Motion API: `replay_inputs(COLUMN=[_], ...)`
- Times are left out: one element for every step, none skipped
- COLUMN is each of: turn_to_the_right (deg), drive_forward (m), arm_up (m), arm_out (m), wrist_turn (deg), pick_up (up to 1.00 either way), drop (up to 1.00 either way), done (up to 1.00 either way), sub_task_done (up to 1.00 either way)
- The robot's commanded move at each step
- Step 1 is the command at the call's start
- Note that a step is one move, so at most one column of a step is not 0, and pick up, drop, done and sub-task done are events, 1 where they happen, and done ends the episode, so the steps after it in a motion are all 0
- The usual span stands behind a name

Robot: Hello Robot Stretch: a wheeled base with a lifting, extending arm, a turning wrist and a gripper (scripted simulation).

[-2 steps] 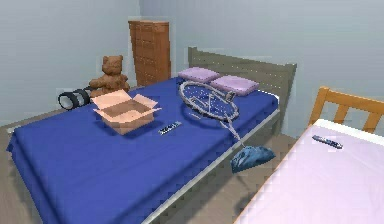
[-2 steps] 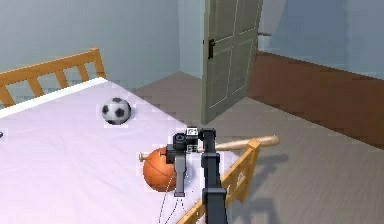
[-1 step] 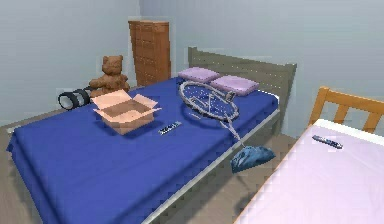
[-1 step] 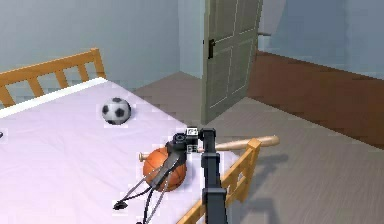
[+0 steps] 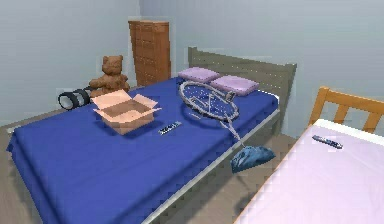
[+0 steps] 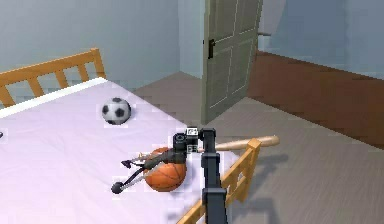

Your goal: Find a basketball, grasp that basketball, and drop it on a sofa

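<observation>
The gripper (image 6: 128, 172) has two thin dark fingers, and it is right at the basketball (image 6: 168, 176). I cannot tell if the fingers are spread or pressed together, or if they hold anything.

The basketball is round and orange. It lies on the pale bed (image 6: 60, 150), near the bed's near edge, just beside the wooden rail (image 6: 240, 172).

A round ball rolls easily. I think a small bump from the fingers could push it away across the soft sheet, or over the rail to the floor. Thin hard fingers may also slip off a big smooth ball.

Farther back on the bed sits a black and white ball (image 6: 117, 111), well apart. A long wooden bat (image 6: 250, 145) lies to the right.
</observation>
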Motion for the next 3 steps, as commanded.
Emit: replay_inputs(turn_to_the_right=[0.0,0.0,0.0], drive_forward=[0.0,0.0,0.0], arm_up=[0.0,0.0,-0.3], arm_out=[0.0,0.0,0.0], wrist_turn=[45.0,15.0,0.0], pick_up=[0.0,0.0,0.0], drop=[0.0,0.0,0.0], done=[0.0,0.0,0.0], sub_task_done=[0.0,0.0,0.0])
